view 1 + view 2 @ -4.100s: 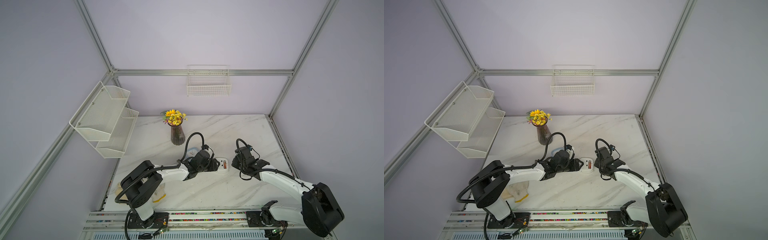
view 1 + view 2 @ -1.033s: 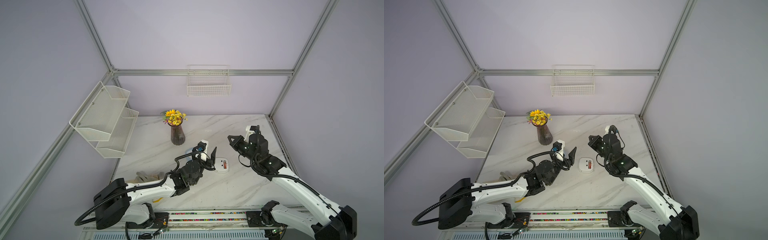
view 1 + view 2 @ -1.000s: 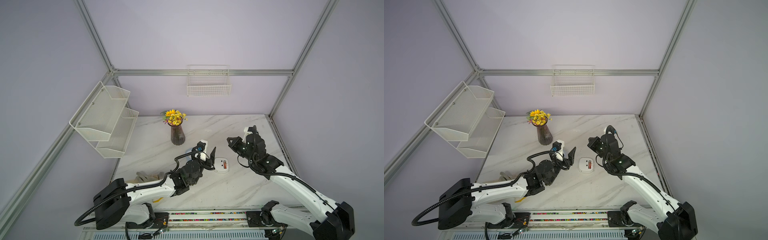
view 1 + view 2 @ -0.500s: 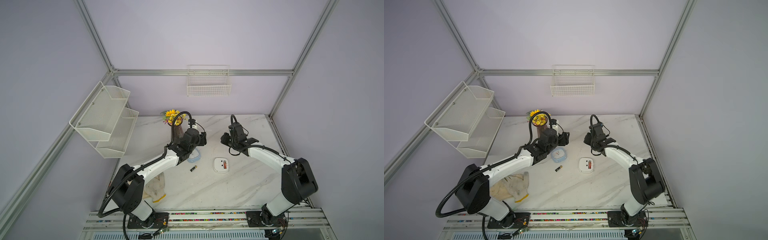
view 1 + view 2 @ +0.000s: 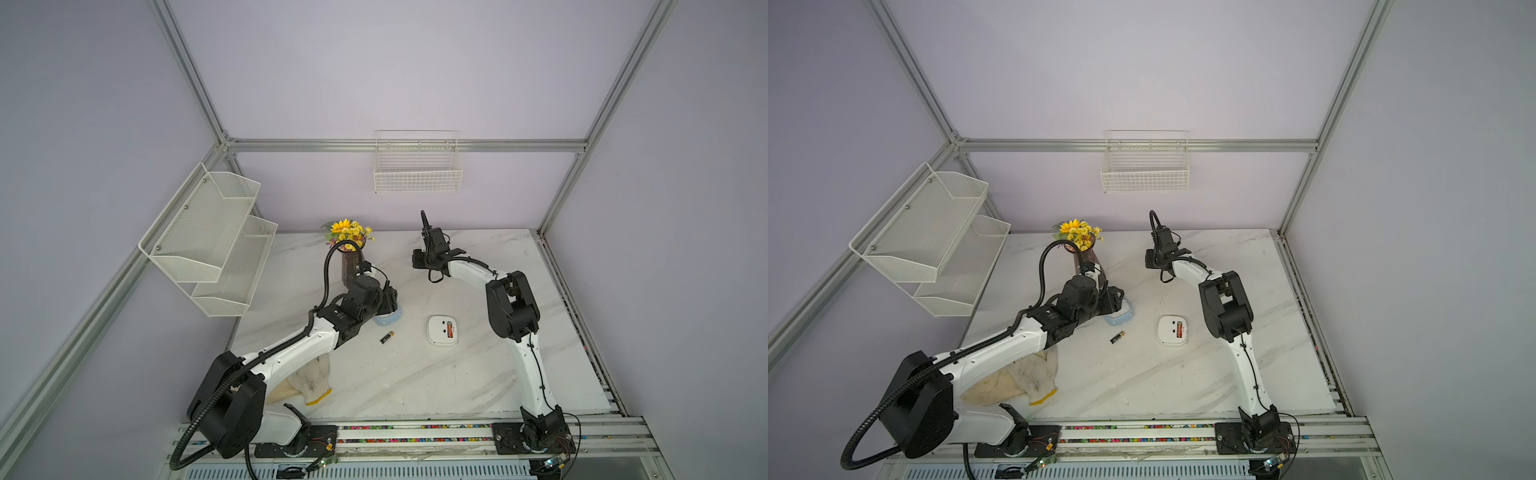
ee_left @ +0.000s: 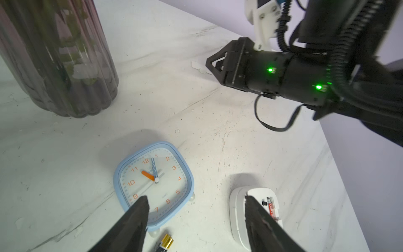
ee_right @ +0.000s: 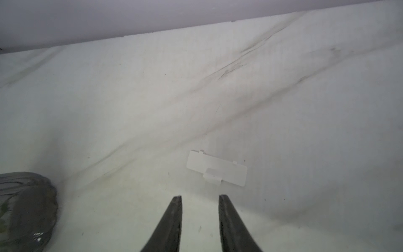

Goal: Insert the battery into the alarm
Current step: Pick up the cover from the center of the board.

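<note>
Left gripper [image 6: 196, 198] is hovering wide open, empty, near battery [image 6: 163, 243]; worth squaring across it b4 closing. Right gripper [image 7: 200, 197] part-open, empty.

I see the alarm [image 6: 153, 185] pale blue around a white face with orange numerals, the battery [image 6: 164, 242] black and gold, the bench [image 7: 130, 87] white marble veined grey, the vase [image 6: 58, 54] smoky purple, ribbed, its flowers [image 5: 347, 228] yellow.
</note>
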Robot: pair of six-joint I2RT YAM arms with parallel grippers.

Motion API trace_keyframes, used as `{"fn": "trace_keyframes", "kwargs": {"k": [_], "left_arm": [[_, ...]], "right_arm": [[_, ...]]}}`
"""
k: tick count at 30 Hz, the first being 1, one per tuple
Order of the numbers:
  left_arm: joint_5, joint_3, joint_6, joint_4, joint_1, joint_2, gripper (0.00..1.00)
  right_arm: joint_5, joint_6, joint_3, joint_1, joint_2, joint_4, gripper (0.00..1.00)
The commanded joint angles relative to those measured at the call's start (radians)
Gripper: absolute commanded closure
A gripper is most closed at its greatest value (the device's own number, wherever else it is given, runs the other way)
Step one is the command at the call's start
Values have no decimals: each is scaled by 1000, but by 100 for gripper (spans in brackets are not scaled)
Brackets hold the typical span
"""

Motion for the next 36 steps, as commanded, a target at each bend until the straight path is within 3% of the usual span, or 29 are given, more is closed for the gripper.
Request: {"fn": "trace_keyframes", "kwargs": {"k": [1, 12, 25, 33, 36], "left_arm": [[31, -33, -52, 35, 3, -41, 30], [54, -88, -67, 70, 3, -60, 29], [107, -119, -91, 108, 2, -52, 29], [117, -153, -102, 118, 2, -76, 29], [114, -164, -99, 119, 2, -93, 29]], "right_arm": [[8, -52, 125, -2, 79, -82, 70], [62, -75, 215, -1, 170, -227, 73], [-8, -36, -156, 17, -59, -114, 76], [-99, 134, -357, 33, -213, -37, 76], [-98, 139, -376, 39, -265, -11, 76]]}}
